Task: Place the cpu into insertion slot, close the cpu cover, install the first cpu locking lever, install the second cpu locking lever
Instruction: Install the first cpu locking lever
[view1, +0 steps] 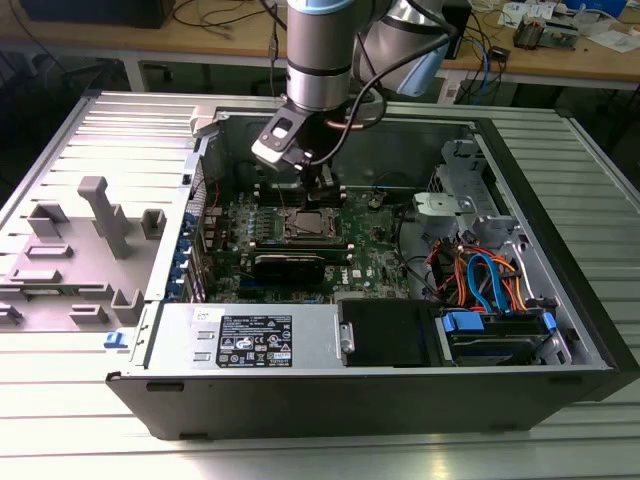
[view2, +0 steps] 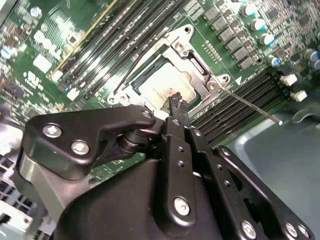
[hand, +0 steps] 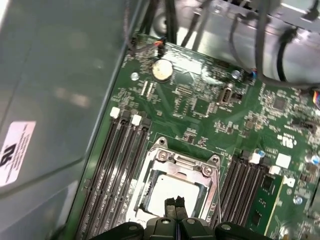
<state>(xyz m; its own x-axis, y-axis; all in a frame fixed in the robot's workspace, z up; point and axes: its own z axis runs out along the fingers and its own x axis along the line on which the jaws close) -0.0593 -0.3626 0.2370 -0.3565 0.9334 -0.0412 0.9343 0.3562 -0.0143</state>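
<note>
The cpu (view2: 162, 84) (hand: 170, 189), a silvery square chip, lies in the insertion slot (view1: 308, 225) on the green board. The cpu cover (hand: 184, 164) (view2: 197, 62), a thin metal frame, lies flat around the chip. My gripper (view2: 177, 104) (hand: 175, 202) (view1: 323, 188) hovers just above one edge of the chip with its black fingertips pressed together and nothing between them. In the second wrist view a thin metal locking lever (view2: 250, 106) angles out from the socket corner over the memory slots.
Long black memory slots (hand: 116, 165) (hand: 242, 180) flank the socket. The open computer case (view1: 540, 200) holds a drive cage with orange and blue cables (view1: 485, 280) at the exterior view's right and a power supply (view1: 255, 340) in front. Grey fixtures (view1: 100, 215) stand outside on the exterior view's left.
</note>
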